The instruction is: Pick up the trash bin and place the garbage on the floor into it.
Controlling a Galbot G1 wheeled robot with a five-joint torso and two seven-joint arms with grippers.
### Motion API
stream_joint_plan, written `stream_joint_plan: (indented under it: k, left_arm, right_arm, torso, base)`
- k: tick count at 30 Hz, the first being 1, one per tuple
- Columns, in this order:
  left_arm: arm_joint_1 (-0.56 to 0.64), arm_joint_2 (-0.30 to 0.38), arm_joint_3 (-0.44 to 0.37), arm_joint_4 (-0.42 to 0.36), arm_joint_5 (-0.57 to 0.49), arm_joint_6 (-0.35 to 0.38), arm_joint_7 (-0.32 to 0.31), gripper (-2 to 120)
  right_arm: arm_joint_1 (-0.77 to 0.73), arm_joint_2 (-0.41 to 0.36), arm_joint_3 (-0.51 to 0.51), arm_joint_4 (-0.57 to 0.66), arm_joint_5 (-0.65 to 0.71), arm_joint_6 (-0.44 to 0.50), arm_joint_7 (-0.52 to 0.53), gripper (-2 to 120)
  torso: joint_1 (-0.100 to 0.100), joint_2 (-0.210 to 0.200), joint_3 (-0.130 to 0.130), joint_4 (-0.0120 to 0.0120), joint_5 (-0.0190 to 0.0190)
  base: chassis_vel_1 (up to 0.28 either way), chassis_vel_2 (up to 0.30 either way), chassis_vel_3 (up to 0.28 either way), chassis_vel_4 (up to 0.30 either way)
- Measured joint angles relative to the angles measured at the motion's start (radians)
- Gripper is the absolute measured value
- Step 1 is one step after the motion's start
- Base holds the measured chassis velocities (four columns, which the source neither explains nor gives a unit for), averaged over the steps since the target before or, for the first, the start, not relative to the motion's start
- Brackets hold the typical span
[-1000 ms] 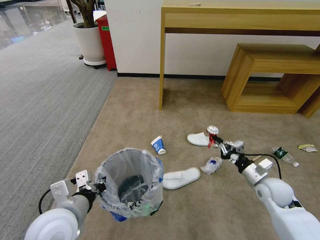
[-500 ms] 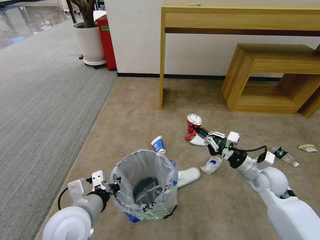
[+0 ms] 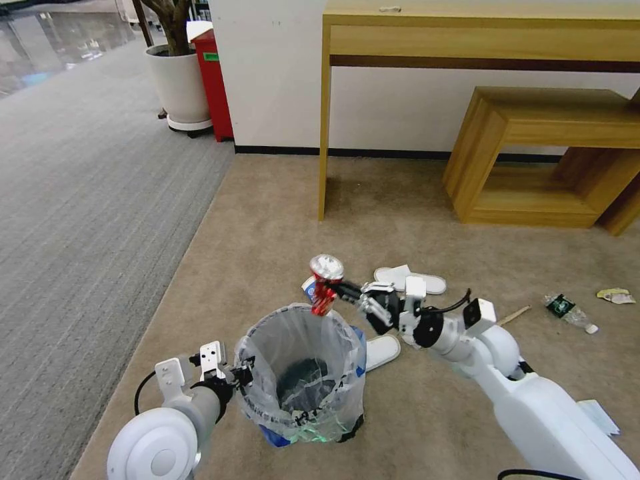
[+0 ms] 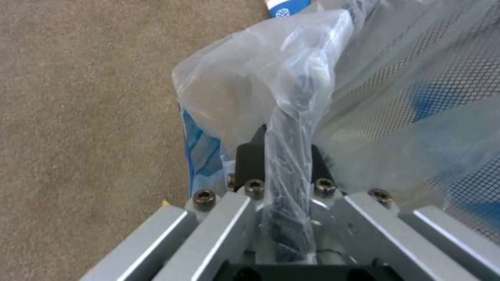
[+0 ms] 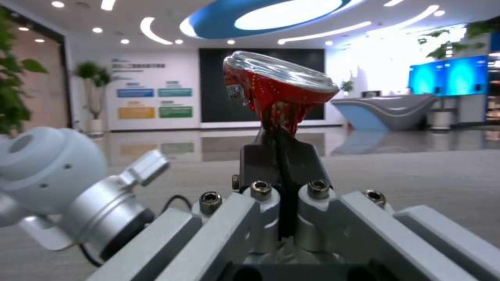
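The trash bin (image 3: 301,380), black with a clear bag liner, is held just off the beige floor (image 3: 267,233). My left gripper (image 3: 244,373) is shut on its near-left rim; the left wrist view shows the jaws (image 4: 284,150) pinching rim and liner (image 4: 291,97). My right gripper (image 3: 339,291) is shut on a crushed red can (image 3: 324,280), held above the bin's far rim; in the right wrist view the can (image 5: 276,88) sticks up from the shut fingers (image 5: 260,160). On the floor lie two white slippers (image 3: 412,279) (image 3: 381,349), a bottle (image 3: 568,311) and a wooden stick (image 3: 512,315).
A blue-white paper cup (image 3: 307,287) lies behind the can, mostly hidden. A pale wrapper (image 3: 615,295) lies far right. A wooden desk (image 3: 467,40) and low wooden shelf (image 3: 547,153) stand against the wall. A planter (image 3: 179,83) and a red box (image 3: 213,80) stand at the back left.
My right gripper has carried the red can left, from over the slippers to above the bin's far rim. My left arm has brought the bin to the right, toward the can.
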Motion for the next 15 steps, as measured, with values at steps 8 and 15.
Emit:
stream_joint_plan:
  k: [8, 15]
  left_arm:
    - [-0.002, 0.001, -0.002, 0.003, 0.001, 0.0, 0.003, 1]
    - [-0.002, -0.004, 0.005, -0.005, -0.001, 0.0, 0.003, 1]
  right_arm:
    - [-0.004, 0.006, -0.018, -0.015, -0.046, -0.003, -0.053, 0]
    - [-0.012, 0.002, -0.019, -0.026, -0.094, 0.0, -0.064, 0]
  torso:
    - [0.0, 0.0, 0.0, 0.0, 0.0001]
    - [0.0, 0.0, 0.0, 0.0, 0.0001]
  base:
    - [0.0, 0.0, 0.0, 0.0]
    - [0.0, 0.0, 0.0, 0.0]
